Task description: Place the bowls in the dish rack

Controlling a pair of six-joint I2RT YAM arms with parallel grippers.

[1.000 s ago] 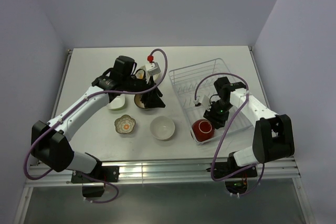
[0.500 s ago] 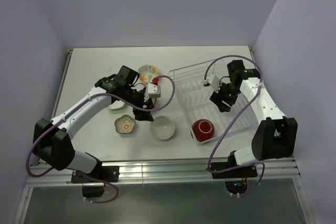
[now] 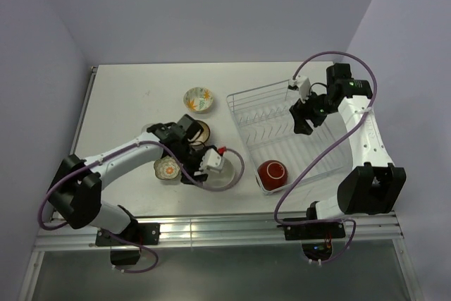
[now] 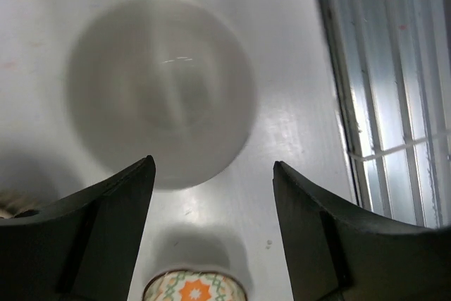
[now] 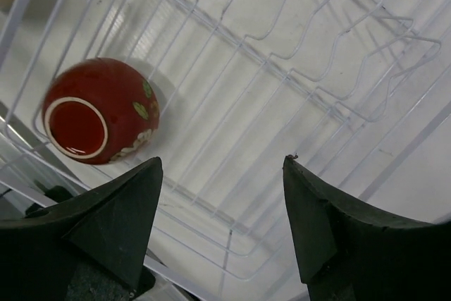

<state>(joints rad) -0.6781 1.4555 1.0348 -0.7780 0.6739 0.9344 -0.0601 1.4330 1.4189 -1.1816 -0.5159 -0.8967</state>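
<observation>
A red bowl (image 3: 272,172) lies tipped in the near end of the white wire dish rack (image 3: 282,96); the right wrist view shows the red bowl (image 5: 99,111) bottom-up on the rack's wires (image 5: 282,68). My right gripper (image 3: 303,122) (image 5: 222,163) hangs open and empty over the rack's far part. A bowl with a white inside (image 3: 227,177) (image 4: 162,93) sits near the front, and my left gripper (image 3: 204,175) (image 4: 211,167) hovers open right above its left rim. A flower-shaped patterned bowl (image 3: 168,168) (image 4: 194,288) lies beside it. A cream bowl with orange flowers (image 3: 199,99) stands further back.
A dark brown bowl (image 3: 200,130) peeks out behind the left arm. The table's metal front rail (image 4: 394,103) runs close to the white-inside bowl. The right wall stands just beyond the rack.
My right gripper opened, left the red bowl in the rack and rose toward the rack's far end. My left arm swung from the back bowls forward to the white-inside bowl.
</observation>
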